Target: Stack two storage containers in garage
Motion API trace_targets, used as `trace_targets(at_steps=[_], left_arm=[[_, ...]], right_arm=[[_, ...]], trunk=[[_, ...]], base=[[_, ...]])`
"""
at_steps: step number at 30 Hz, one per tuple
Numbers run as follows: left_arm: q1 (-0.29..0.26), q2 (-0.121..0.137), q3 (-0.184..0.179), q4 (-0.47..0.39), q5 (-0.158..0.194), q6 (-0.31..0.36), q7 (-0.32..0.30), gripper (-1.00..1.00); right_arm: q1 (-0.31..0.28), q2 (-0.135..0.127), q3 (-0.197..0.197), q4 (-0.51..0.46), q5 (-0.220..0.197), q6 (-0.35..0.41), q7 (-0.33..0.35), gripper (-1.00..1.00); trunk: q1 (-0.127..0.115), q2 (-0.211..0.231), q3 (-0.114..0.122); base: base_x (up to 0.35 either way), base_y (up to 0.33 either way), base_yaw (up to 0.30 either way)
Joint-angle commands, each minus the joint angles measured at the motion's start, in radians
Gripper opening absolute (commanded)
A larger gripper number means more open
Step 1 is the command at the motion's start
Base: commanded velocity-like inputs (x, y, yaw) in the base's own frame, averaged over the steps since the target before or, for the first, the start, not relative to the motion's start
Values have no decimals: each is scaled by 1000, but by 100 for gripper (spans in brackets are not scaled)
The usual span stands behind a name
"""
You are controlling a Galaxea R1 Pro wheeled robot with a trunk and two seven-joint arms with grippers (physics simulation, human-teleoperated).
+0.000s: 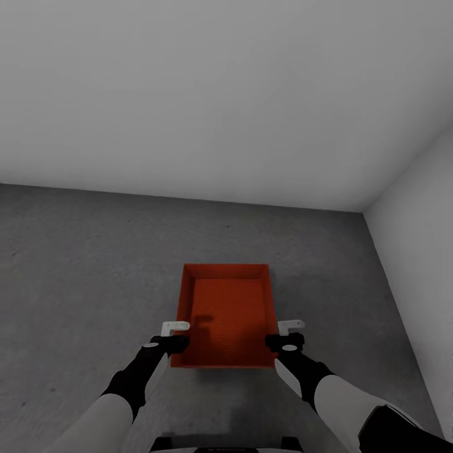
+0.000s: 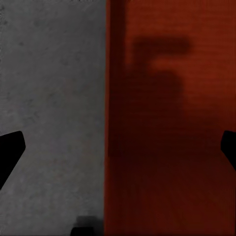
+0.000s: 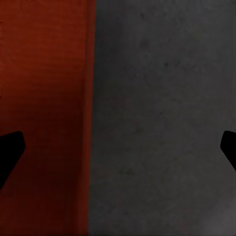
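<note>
Straddling the side walls of the orange-red storage container [image 1: 228,314] on the concrete floor [image 1: 82,264], left end effector [image 1: 175,328] at nine o'clock and right end effector [image 1: 290,326] at three o'clock gape wide, gripping nothing.

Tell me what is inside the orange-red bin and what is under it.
The orange-red bin holds nothing except shadows on its flat bottom. It sits over dark grey concrete floor; whether another bin lies beneath is hidden.

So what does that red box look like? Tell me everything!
The storage container is an orange-red rectangular bin with thin walls and a flat bottom, open on top, with nothing inside. It lies level over the dark grey floor, near a pale wall. The left gripper and right gripper have open jaws straddling its two long side walls.
</note>
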Motion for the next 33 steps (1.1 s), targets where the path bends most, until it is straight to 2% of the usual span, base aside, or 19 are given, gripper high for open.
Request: trace_targets(at_steps=[1,21,33], left_arm=[[0,0,-2,-2,2,6,5,100],[0,0,-2,-3,2,6,4,100],[0,1,-2,-3,1,3,4,100]], right_arm=[[-1,0,9,-1,-6,3,-7,100],[-1,3,9,-1,-8,1,-8,100],[-1,4,8,0,-10,0,-8,100]], trunk=[[-4,7,3],[-81,147,66],[-127,231,119]], base=[[0,0,0],[0,0,0],[0,0,0]])
